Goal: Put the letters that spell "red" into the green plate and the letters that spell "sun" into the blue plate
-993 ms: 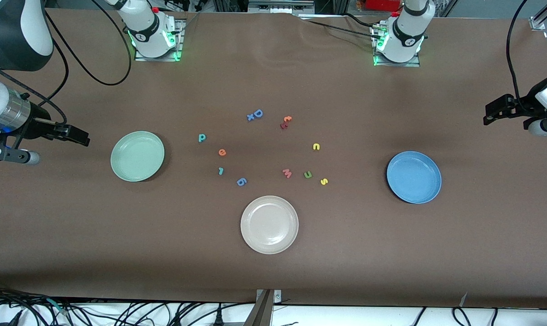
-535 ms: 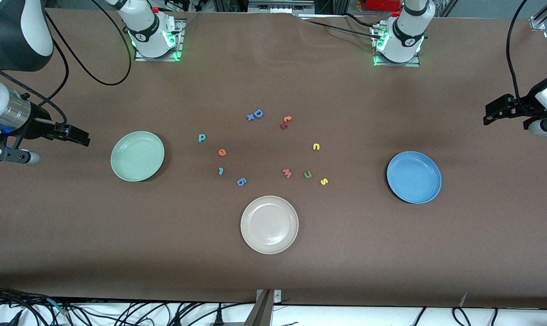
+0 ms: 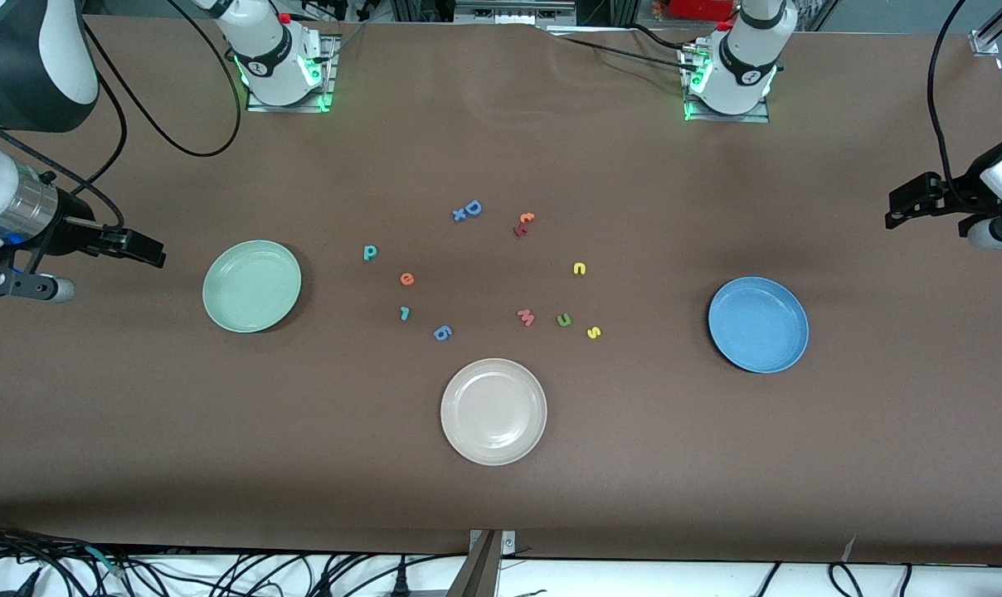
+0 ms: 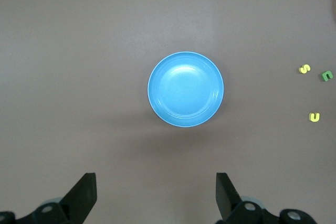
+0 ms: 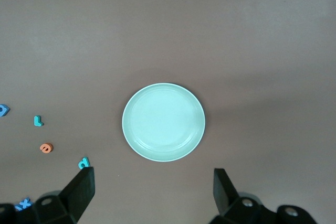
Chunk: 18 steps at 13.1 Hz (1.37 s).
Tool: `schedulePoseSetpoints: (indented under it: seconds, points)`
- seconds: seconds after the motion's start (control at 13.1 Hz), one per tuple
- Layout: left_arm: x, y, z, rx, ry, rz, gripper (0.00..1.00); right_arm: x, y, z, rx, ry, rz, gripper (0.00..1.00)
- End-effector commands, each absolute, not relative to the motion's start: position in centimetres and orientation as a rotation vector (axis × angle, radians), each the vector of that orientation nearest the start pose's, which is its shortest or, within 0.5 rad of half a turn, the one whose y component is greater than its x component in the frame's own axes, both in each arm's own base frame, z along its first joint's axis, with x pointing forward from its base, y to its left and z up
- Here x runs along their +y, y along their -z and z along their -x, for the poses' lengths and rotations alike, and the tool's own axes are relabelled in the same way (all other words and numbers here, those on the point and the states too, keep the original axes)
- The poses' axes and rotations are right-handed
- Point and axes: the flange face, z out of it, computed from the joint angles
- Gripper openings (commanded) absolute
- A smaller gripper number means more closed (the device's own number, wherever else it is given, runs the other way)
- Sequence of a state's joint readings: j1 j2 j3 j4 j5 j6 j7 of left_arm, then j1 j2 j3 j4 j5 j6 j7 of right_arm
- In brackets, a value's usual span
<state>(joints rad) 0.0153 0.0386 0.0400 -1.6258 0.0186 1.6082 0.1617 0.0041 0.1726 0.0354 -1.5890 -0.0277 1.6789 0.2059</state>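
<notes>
The green plate (image 3: 251, 286) (image 5: 163, 121) lies toward the right arm's end of the table and holds nothing. Beside it lie a teal "d" (image 3: 370, 252) (image 5: 84, 163), an orange "e" (image 3: 406, 279) (image 5: 45, 148) and a teal "r" (image 3: 404, 313) (image 5: 38, 121). The blue plate (image 3: 758, 324) (image 4: 185, 88) sits bare toward the left arm's end. A yellow "s" (image 3: 594, 332) (image 4: 304, 68), a green "u" (image 3: 564, 320) (image 4: 327, 75) and a yellow "n" (image 3: 579, 268) (image 4: 314, 117) lie near it. My right gripper (image 3: 148, 251) (image 5: 151, 177) hangs open high beside the green plate. My left gripper (image 3: 895, 211) (image 4: 155, 182) hangs open high by the blue plate.
A cream-white plate (image 3: 493, 411) sits nearest the front camera, mid-table. Other letters lie among the task's: a blue "D" with an "x" (image 3: 469, 210), a red and orange pair (image 3: 523, 224), a pink "m" (image 3: 526, 317) and a blue "6" (image 3: 442, 332).
</notes>
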Motion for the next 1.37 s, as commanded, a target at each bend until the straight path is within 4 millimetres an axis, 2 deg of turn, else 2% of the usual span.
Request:
schedulePoseSetpoints:
  seconds: [0.0,1.3]
  points:
    - [3.36,-58.13,-56.26,0.195,-0.096,3.154,1.0,2.13,-52.74,-60.43,0.273,-0.138,3.146,1.0]
    - [3.36,-58.19,-56.25,0.195,-0.096,3.154,1.0,2.21,-52.54,-60.3,0.271,-0.162,3.147,1.0]
